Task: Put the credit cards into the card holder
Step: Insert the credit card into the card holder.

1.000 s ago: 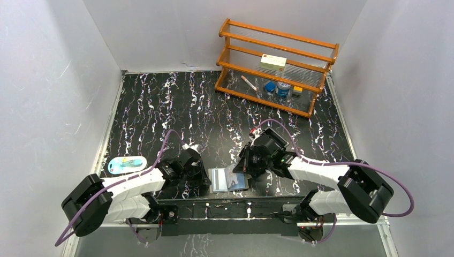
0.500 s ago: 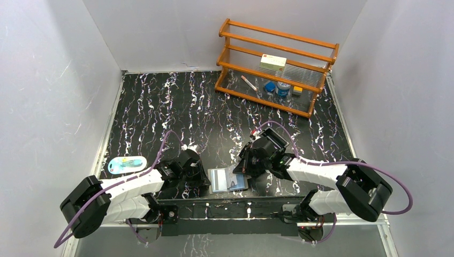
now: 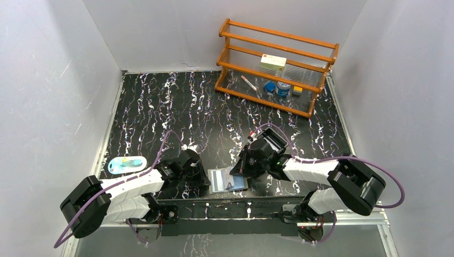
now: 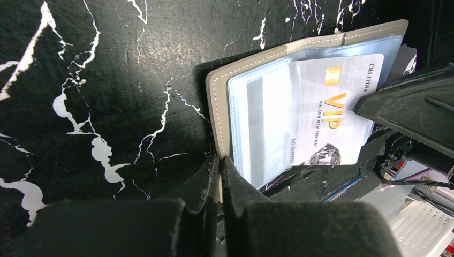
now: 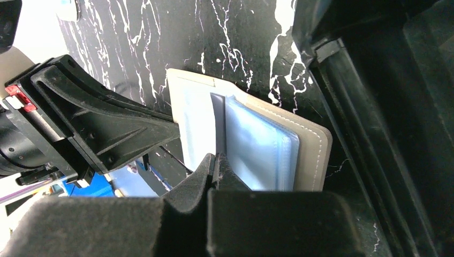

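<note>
Overhead: the open card holder (image 3: 227,180) lies at the near edge of a black marbled table (image 3: 160,107) with pale walls (image 3: 48,80), between the left gripper (image 3: 202,179) and the right gripper (image 3: 241,170).

Left wrist: closed jaws pinch the holder's cover.

Right wrist: closed jaws grip a credit card (image 5: 217,120), seemingly mid-insertion. It likely needs a straight push into the sleeve.

Left hand (image 4: 219,163) and right hand (image 5: 215,160) both pinched closed.

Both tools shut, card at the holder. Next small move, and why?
Probably ease the right tool toward the left tool, sliding the VIP card further into the clear sleeve. The left tool pinches the card holder by its grey edge, and most of the card looks uncovered.
</note>
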{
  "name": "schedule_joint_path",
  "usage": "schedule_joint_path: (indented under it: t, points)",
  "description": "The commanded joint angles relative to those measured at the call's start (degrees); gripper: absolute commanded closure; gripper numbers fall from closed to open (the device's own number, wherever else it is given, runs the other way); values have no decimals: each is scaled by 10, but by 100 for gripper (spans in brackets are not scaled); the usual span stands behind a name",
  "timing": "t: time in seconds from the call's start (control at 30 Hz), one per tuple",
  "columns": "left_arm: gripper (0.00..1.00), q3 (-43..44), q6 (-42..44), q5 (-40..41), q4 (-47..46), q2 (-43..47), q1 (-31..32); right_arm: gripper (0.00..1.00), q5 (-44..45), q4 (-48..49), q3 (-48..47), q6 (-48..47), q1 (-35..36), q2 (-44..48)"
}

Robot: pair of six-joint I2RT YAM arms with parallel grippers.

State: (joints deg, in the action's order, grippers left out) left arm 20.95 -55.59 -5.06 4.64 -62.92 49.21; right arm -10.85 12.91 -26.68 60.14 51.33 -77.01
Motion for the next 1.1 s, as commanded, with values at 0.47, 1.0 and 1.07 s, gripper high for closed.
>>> schedule_joint_path:
  t: [0.47,1.0,1.07]
  points:
    - [100,-3,-4,0,19,-6,-2,74,18,-6,0,1,11,-3]
    - [100,-2,-2,-5,13,-15,-2,74,24,-93,-54,-19,17,-20]
    - [100,-3,-2,-4,13,-12,-2,78,18,-80,-49,-12,21,-25]
